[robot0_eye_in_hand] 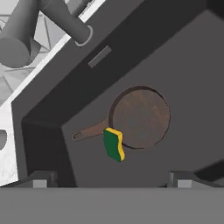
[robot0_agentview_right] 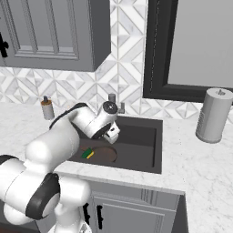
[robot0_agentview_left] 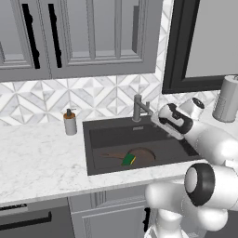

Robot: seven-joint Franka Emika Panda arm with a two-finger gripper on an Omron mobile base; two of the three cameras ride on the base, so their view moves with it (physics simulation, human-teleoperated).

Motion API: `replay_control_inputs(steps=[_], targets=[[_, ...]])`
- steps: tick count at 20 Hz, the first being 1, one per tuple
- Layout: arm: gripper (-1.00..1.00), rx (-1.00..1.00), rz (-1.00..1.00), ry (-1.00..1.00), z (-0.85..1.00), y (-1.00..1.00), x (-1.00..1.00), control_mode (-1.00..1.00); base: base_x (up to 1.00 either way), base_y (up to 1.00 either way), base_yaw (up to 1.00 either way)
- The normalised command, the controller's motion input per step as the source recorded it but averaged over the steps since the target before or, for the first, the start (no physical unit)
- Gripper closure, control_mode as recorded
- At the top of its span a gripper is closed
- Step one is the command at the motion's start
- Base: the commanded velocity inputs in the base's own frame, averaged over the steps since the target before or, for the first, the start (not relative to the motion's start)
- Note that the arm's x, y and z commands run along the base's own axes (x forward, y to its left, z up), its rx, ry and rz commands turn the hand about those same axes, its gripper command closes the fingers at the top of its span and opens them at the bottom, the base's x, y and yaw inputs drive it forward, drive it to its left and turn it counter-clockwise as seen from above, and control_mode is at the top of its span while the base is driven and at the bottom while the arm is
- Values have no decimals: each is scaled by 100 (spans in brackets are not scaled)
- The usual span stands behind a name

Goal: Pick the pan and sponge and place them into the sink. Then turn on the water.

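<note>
The dark-brown pan (robot0_agentview_left: 145,155) (robot0_agentview_right: 107,155) (robot0_eye_in_hand: 140,117) lies flat on the floor of the charcoal sink (robot0_agentview_left: 116,134) (robot0_agentview_right: 142,141) (robot0_eye_in_hand: 183,65), handle toward the left wall. The green sponge (robot0_agentview_left: 128,160) (robot0_agentview_right: 87,153) (robot0_eye_in_hand: 113,144), yellow layer showing, rests against the pan's rim near the handle. My gripper (robot0_agentview_left: 163,126) (robot0_agentview_right: 113,135) (robot0_eye_in_hand: 111,181) hangs above the basin's right half, close to the grey faucet (robot0_agentview_left: 138,108) (robot0_agentview_right: 112,98) (robot0_eye_in_hand: 26,30). Its fingers (robot0_eye_in_hand: 40,180) stand wide apart, open and holding nothing. No water runs from the spout.
A tan soap dispenser (robot0_agentview_left: 70,122) (robot0_agentview_right: 46,108) stands on the marble counter left of the sink. A grey cylinder like a paper-towel roll (robot0_agentview_left: 228,98) (robot0_agentview_right: 213,114) stands to the right. Grey wall cabinets hang above, and a dark-framed window is behind the right side.
</note>
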Motion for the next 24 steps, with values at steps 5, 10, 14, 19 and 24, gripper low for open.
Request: replay_control_inputs(steps=[5,10,14,19,24], targets=[[-100,26,0,0,0,-73,0,-100,0,0,0],[-100,13,0,0,0,-34,0,-100,0,0,0],[-100,3,0,0,0,-5,0,-100,0,0,0],[-100,0,0,0,0,0,0,-100,0,0,0],[-100,0,0,0,-1,0,24,-100,0,0,0]])
